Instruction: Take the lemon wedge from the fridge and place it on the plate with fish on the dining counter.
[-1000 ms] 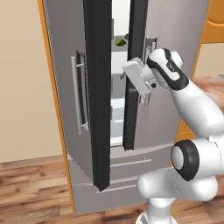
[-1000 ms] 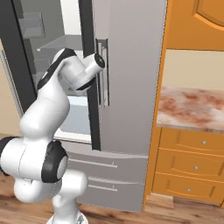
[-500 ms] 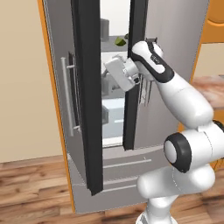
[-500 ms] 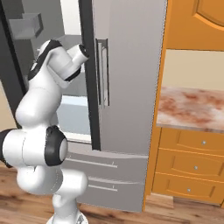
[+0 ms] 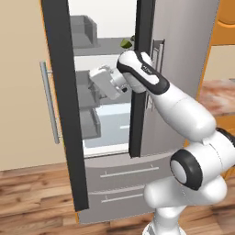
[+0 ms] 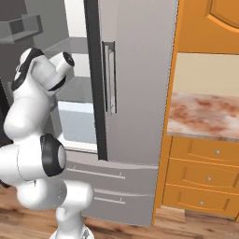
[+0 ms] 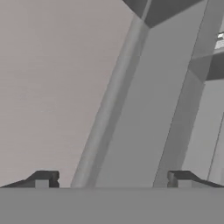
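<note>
Lemon wedge (image 5: 125,43) on fridge (image 5: 193,55) shelf, seemingly above spread, empty fingers (image 7: 43,178).

A rendered domestic kitchen. A tall stainless French-door fridge (image 5: 183,55) stands with its left door swung open, showing a white interior with grey shelves and door bins (image 5: 85,34), vertical bar handles (image 6: 109,77) and two bottom drawers (image 5: 124,183). Orange wooden cabinets (image 6: 205,168) with small round knobs flank it on the right, carrying a surface (image 6: 205,114) of mottled reddish-brown and cream marble pattern below a beige wall. The floor (image 5: 32,197) is wooden plank.
</note>
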